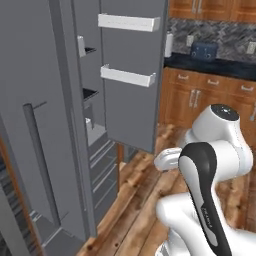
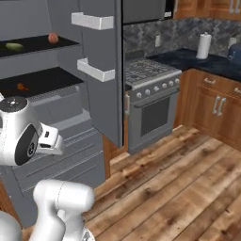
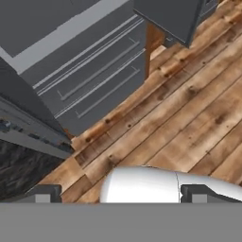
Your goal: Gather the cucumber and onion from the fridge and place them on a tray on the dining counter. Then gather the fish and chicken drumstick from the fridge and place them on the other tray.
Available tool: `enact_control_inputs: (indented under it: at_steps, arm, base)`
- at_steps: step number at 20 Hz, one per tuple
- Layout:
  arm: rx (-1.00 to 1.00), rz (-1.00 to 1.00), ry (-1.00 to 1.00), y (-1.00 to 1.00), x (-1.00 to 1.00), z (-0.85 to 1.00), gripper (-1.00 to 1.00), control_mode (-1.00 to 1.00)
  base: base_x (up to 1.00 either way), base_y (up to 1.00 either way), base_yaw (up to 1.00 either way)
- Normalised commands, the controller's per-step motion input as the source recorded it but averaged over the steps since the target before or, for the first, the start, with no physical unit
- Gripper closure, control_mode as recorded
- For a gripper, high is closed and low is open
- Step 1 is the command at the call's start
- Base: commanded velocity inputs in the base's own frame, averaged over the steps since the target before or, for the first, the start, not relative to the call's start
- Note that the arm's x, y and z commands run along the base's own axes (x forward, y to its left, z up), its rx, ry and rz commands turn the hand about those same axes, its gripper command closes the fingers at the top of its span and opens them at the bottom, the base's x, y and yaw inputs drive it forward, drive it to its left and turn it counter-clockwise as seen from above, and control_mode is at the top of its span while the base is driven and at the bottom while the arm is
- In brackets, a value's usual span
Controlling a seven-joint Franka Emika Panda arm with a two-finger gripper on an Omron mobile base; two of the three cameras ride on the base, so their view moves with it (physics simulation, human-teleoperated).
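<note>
On the upper black shelf inside the open fridge (image 2: pixel 56 94) sit the cucumber (image 2: pixel 14 46), green, toward the left, and the onion (image 2: pixel 53 38), reddish ball, a bit to its right, apart from each other; one shelf down lies a small orange-brown piece, likely the chicken drumstick (image 2: pixel 22 87) (too small to be sure). Fish not made out. Jaws: the two dark tips (image 3: pixel 43 193) stand far apart at the bottom of the hand view, wide and holding nothing, pointing down at the plank floor (image 3: pixel 189 118) and the fridge's lower drawers (image 3: pixel 94 80), well away from the shelves. Step in hand, as I judge it: the very start, reaching for the first vegetable, nothing gathered yet. Next move calls for lifting the hand up and into the fridge to the upper shelf, past the open door (image 1: pixel 132 75) with its white bins (image 1: pixel 127 76), then closing on cucumber or onion. Room: wooden plank floor, a steel stove (image 2: pixel 150 94) beside the fridge, a dark worktop (image 2: pixel 197 61) on wooden cupboards carrying a paper towel roll (image 2: pixel 203 45), and a toaster (image 1: pixel 204 50) by the tiled backsplash.
</note>
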Motion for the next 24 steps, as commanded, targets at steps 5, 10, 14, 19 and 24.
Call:
enact_control_inputs:
  at_steps: [5,10,14,19,24]
  arm:
    - [0.00,0.00,0.00,0.00,0.00,0.00,-1.00,1.00]
    - [0.00,0.00,0.00,0.00,0.00,0.00,-1.00,1.00]
    - [0.00,0.00,0.00,0.00,0.00,0.00,-1.00,1.00]
    - [0.00,0.00,0.00,0.00,0.00,0.00,-1.00,1.00]
    - [0.00,0.00,0.00,0.00,0.00,0.00,-1.00,1.00]
  base:
    - [0.76,0.00,0.40]
    - [0.66,-0.17,0.37]
    - [0.43,-0.37,0.33]
    - [0.66,-0.03,0.39]
    - [0.68,-0.05,0.41]
